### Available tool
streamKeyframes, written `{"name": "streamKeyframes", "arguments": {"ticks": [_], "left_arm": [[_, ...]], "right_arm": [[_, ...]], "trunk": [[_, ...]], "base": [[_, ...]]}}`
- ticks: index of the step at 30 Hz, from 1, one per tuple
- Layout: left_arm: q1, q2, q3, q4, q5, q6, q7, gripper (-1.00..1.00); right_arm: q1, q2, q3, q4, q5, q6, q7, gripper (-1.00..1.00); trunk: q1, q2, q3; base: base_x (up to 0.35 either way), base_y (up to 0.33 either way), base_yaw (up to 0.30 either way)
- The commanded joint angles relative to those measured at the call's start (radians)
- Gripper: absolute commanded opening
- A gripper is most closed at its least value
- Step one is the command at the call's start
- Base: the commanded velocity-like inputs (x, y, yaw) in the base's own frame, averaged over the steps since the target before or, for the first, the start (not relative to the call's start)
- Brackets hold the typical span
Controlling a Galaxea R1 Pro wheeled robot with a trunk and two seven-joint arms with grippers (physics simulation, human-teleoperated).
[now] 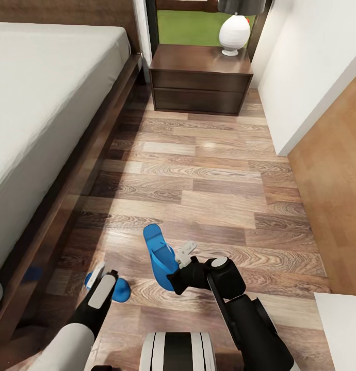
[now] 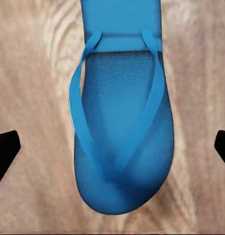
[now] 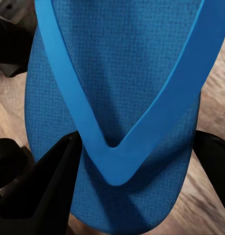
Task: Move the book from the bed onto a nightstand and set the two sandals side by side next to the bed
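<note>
Two blue sandals are in play, both over the plank floor (image 1: 198, 180) beside the bed (image 1: 38, 103). One sandal (image 1: 158, 252) is in my right gripper (image 1: 179, 268); the other sandal (image 1: 120, 289) lies flat on the floor under my left gripper (image 1: 103, 278), near the bed frame.

Handling, by judgement: each looks light, thin and somewhat flexible, with a smooth plastic finish that may slip between hard fingers. The flat sole should bend rather than break; I rate neither fragile. The best hold is across the width of the sole near the toe end, where the two straps meet, since the straps themselves look soft and would give.

Right gripper: closed across the sole. In the right wrist view one finger (image 3: 39, 191) presses the sole edge just beside the strap junction, and the opposite finger bears on the far edge. The held sandal (image 3: 122, 98) stands tilted, off the floor.

Left gripper: wide open, holding nothing. In the left wrist view its fingertips (image 2: 5, 147) stand well apart on either side of the floor sandal (image 2: 122, 142), touching neither edge. The sandal is centred between them, straps up.

Book: not located. The nightstand (image 1: 201, 77) with its lamp (image 1: 233, 33) stands ahead by the window.
</note>
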Motion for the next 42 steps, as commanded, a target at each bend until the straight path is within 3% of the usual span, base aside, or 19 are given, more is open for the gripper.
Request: {"name": "streamKeyframes", "arguments": {"ticks": [1, 7, 13, 21, 34, 42], "left_arm": [[0.017, -0.003, 0.002, -0.034, 0.008, 0.007, 0.013, 1.00], [0.085, -0.006, -0.019, -0.141, 0.006, 0.057, 0.036, 1.00], [0.136, 0.002, -0.098, -0.170, 0.002, 0.062, 0.011, 1.00], [0.143, 0.004, -0.112, -0.174, 0.002, 0.062, 0.007, 1.00], [0.144, 0.012, -0.118, -0.176, 0.003, 0.078, -0.004, 1.00], [0.143, 0.013, -0.146, -0.175, 0.002, 0.084, -0.004, 1.00]], "right_arm": [[-0.001, 0.000, 0.000, -0.001, 0.009, 0.004, 0.011, -1.00], [-0.001, 0.000, 0.001, -0.001, 0.009, 0.004, 0.011, -1.00], [-0.001, 0.000, 0.002, -0.001, 0.009, 0.004, 0.010, -1.00], [-0.001, 0.000, 0.001, -0.001, 0.009, 0.004, 0.010, -1.00], [-0.001, 0.000, 0.000, -0.001, 0.009, 0.004, 0.010, -1.00], [-0.001, 0.000, -0.002, -0.001, 0.009, 0.004, 0.011, -1.00]], "trunk": [[0.000, 0.000, -0.001], [0.000, 0.000, -0.001], [0.000, 0.000, -0.001], [0.000, 0.000, -0.001], [0.000, 0.000, -0.001], [0.000, 0.000, -0.001]], "base": [[0.000, 0.000, 0.000], [0.000, 0.000, 0.000], [-0.099, 0.068, 0.000], [-0.212, 0.140, 0.066], [-0.030, 0.020, 0.177], [-0.147, 0.007, 0.023]]}}
